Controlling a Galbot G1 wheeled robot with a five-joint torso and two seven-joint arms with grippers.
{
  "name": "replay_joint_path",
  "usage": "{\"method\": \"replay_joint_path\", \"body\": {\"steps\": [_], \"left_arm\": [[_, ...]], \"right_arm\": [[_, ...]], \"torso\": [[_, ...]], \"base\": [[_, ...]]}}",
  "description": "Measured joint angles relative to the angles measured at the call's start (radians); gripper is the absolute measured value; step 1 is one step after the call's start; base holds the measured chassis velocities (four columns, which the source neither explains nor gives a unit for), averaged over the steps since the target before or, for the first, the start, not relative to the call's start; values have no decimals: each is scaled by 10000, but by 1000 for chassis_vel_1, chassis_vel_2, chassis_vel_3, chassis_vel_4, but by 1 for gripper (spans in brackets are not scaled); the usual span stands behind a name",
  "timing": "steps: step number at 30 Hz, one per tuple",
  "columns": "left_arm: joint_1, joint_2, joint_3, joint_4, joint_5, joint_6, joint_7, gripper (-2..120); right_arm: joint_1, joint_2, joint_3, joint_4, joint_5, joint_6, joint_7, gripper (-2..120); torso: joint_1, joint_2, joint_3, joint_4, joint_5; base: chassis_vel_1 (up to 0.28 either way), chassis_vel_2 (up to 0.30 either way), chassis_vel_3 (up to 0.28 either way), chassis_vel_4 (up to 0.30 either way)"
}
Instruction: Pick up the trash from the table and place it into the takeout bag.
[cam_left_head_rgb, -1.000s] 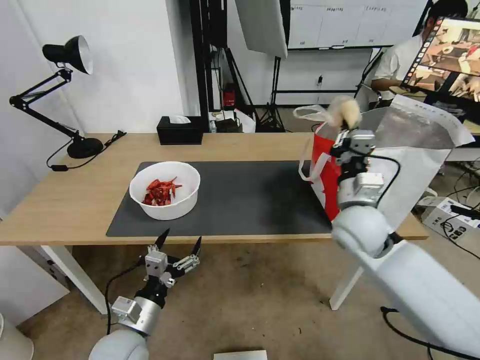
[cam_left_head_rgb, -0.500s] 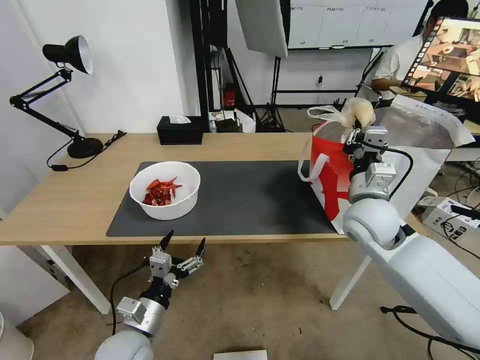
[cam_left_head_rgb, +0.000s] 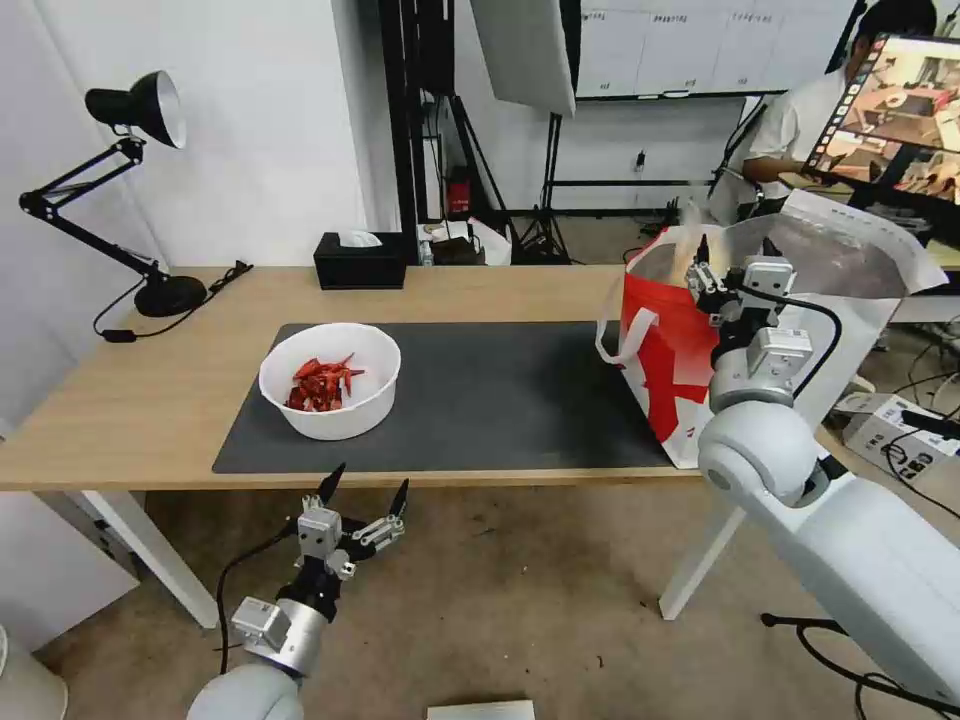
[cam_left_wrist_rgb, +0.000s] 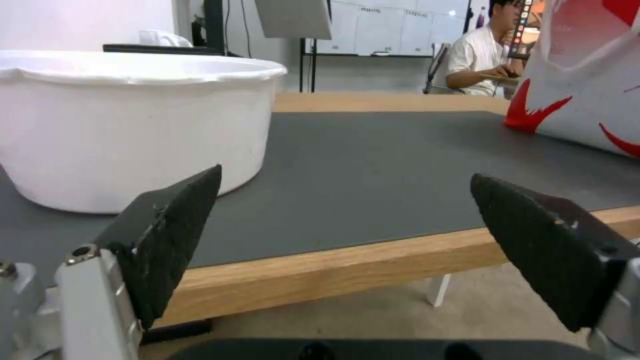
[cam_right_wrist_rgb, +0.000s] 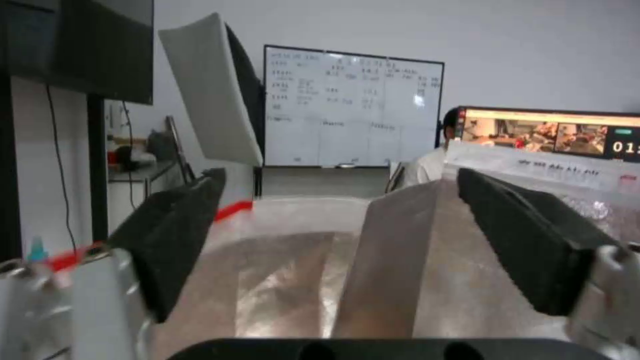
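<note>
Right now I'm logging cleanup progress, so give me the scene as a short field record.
right gripper: open, nothing between the fingers, over the takeout bag mouth
left gripper: open, just in front of the table front edge
bowl of red shells: on the dark mat, untouched
takeout bag: upright at the table's right end
</note>
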Motion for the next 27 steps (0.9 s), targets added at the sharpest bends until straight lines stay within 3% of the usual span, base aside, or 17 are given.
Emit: {"method": "replay_joint_path", "body": {"steps": [2, 14, 18, 21, 27], "left_arm": [[5, 24, -16, -28, -1, 3, -2, 100], [1, 85, -63, -190, -48, 16, -11, 100], [26, 57, -113, -222, -49, 17, -15, 100], [3, 80, -148, -209, -50, 16, -17, 100], [-52, 45, -220, -165, -68, -2, -19, 100]], "right_arm": [[-65, 12, 2, 41, 1, 0, -16, 99], [104, -238, 166, 810, 650, 113, -559, 100], [-28, -479, 375, 1624, 1390, 424, -1321, 100], [-768, -675, 658, 2463, 2079, 645, -2537, 100], [-1940, -732, 734, 3298, 2291, 379, -3308, 100]], "torso": [[0, 1, 0, 0, 0], [0, 0, 0, 0, -1], [0, 0, 0, 1, -3], [0, 1, -1, 0, -2], [0, 0, -1, -1, -1]], "base": [[0, 0, 0, 0], [0, 0, 0, 0], [0, 0, 0, 0], [0, 0, 0, 0], [0, 0, 0, 0]]}}
